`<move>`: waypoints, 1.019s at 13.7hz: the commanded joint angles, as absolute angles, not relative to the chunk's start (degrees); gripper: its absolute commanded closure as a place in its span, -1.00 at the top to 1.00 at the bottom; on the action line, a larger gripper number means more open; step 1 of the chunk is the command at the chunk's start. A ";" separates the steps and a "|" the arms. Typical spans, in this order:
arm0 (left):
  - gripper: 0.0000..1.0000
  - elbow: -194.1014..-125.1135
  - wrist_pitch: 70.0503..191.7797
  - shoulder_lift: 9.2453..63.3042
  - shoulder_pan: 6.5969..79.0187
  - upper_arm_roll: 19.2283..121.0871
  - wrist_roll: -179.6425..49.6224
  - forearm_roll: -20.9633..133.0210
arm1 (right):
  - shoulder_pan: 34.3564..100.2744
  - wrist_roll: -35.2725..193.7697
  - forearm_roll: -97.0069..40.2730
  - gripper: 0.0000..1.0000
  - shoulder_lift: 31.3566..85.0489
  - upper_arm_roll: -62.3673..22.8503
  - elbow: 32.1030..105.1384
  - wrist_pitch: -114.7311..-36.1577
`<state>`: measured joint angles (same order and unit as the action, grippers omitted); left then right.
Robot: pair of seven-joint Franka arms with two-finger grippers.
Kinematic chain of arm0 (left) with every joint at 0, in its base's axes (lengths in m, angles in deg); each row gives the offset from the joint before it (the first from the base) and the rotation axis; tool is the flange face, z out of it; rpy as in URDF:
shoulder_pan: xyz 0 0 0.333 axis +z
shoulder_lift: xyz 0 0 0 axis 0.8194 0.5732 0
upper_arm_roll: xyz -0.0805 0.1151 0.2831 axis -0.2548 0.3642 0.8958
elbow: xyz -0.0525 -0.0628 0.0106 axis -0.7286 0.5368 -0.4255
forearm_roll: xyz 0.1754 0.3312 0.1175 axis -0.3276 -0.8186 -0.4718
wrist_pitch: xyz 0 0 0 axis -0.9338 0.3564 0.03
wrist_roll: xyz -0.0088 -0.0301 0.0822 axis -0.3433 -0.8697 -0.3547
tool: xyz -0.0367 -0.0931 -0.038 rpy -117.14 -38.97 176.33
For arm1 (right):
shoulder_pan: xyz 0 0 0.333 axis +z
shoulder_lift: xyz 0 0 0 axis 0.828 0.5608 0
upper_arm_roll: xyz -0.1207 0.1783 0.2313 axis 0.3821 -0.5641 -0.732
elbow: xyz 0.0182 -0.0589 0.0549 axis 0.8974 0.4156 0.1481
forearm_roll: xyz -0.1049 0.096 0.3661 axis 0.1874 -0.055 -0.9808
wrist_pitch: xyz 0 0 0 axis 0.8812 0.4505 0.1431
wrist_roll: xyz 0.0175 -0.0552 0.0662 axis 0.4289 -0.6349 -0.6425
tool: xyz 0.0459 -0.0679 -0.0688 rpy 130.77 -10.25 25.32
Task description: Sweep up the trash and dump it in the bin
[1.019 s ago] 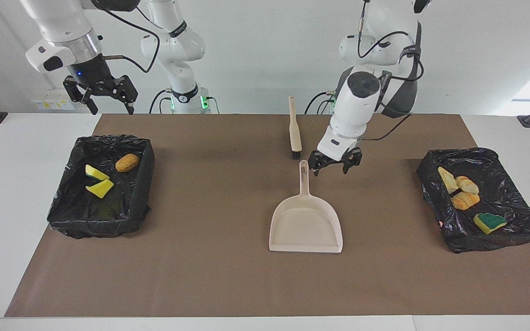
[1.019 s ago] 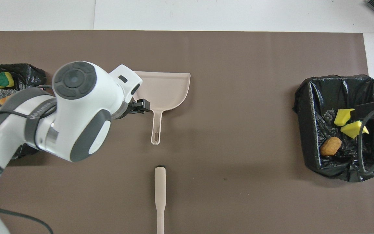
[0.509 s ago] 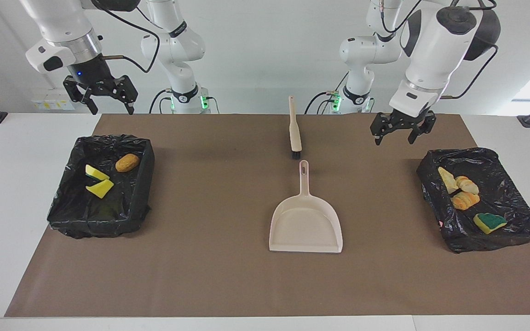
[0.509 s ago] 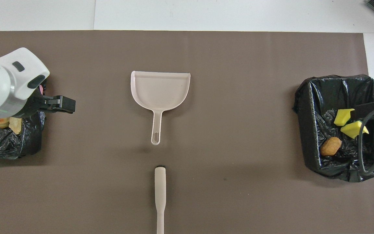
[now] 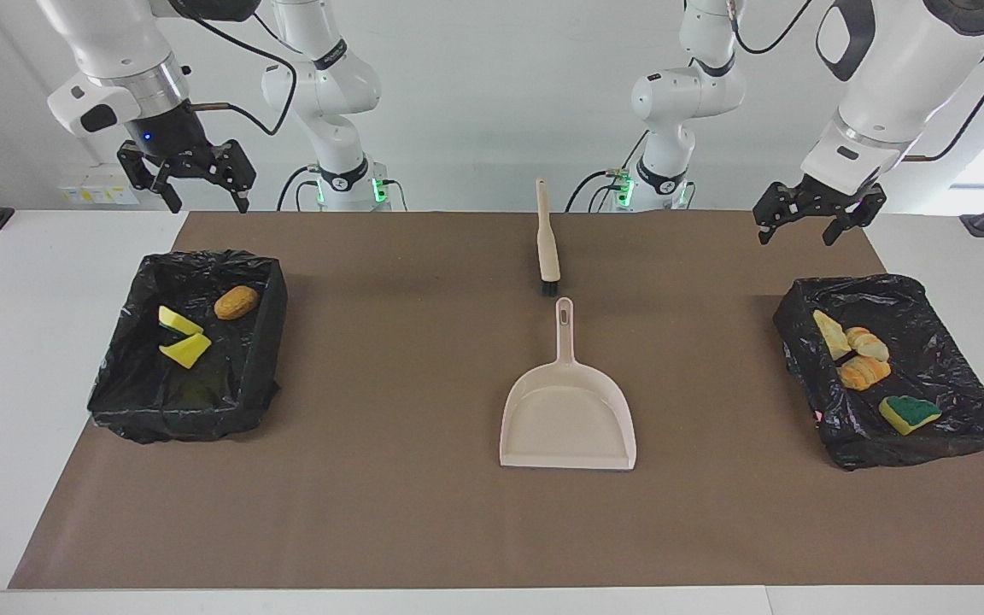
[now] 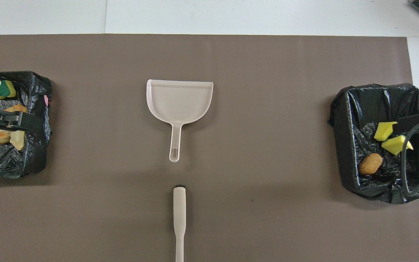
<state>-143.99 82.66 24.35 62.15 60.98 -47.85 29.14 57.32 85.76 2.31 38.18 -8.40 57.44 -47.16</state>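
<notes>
- Left gripper (image 5: 817, 224): raised, fingers spread and empty, at the left arm's end of the table.
- Right gripper (image 5: 195, 181): raised at the right arm's end, jaws apart, holding nothing.
- Trash, 7 pieces in all, none on the mat (image 5: 389, 512): 3 lie in the bin toward the right arm (image 5: 261, 342), namely 2 yellow sponge chunks (image 5: 182, 337) and 1 bread-like lump (image 5: 237, 301); 4 lie in the bin toward the left arm (image 5: 962, 427), namely a pale wedge (image 5: 828, 333), 2 bread-like lumps (image 5: 865, 359) and a green-topped sponge (image 5: 909, 412).
- Dustpan (image 5: 567, 418): flat at mid-table, handle pointing toward the robots.
- Brush (image 5: 547, 243): lying just nearer the robots than the dustpan handle, not touching it.
</notes>
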 commanded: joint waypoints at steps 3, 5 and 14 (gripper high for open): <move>1.00 -143.31 83.67 23.14 63.37 61.66 -46.84 36.40 | 57.21 84.17 2.66 1.00 37.50 -8.43 57.59 -46.53; 1.00 -142.78 83.32 23.05 63.90 61.67 -46.84 36.17 | 57.21 84.17 2.66 1.00 37.50 -8.43 57.59 -46.53; 1.00 -141.20 82.27 23.05 63.90 61.58 -45.88 32.83 | 57.21 84.17 2.66 1.00 37.50 -8.43 57.59 -46.61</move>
